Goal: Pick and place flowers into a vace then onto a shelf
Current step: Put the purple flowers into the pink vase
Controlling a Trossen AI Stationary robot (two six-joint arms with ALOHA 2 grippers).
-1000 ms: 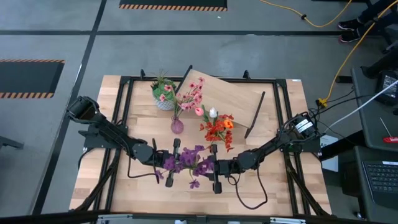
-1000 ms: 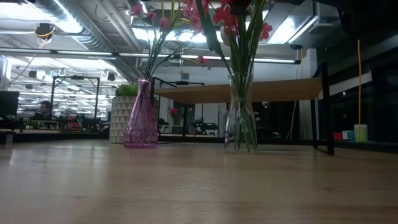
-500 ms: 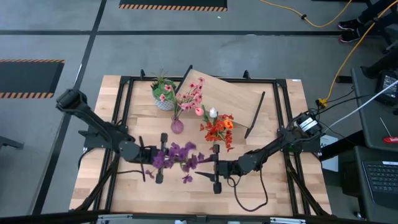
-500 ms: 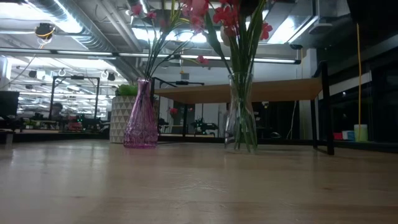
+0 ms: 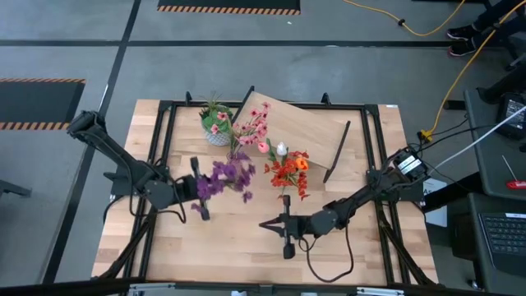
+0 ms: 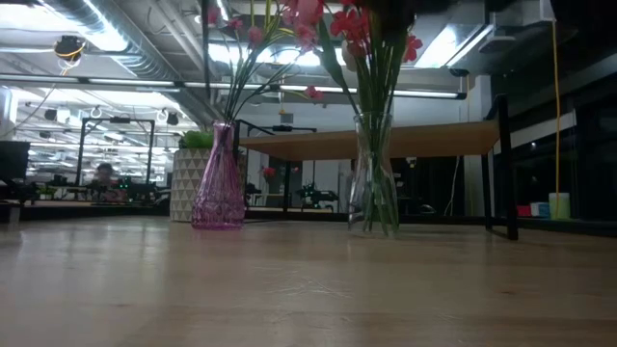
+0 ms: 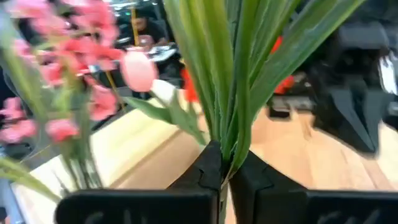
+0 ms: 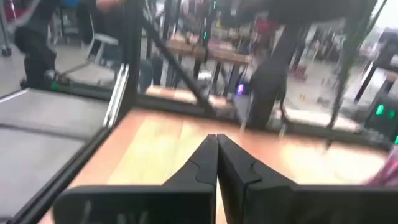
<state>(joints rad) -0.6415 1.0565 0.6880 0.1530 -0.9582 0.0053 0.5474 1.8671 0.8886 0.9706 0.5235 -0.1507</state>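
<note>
Left gripper [image 5: 200, 188] pinches the purple-clustered green stems [image 5: 228, 174], seven o'clock of the pink glass vase [image 6: 219, 179]; swinging in, blooms could topple it. Right gripper [image 5: 287, 224] rests pressed together.

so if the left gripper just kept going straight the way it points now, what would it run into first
Probably the pink vase. The left gripper, shut on the purple flowers, points right across the table toward it and the clear vase; depth is unclear.

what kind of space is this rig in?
Looks like an industrial lab or workshop, not a home: bare grey floor with hazard-striped edging, exposed ceiling ducts, a yellow cable across the floor, and workstations behind the table.
</note>
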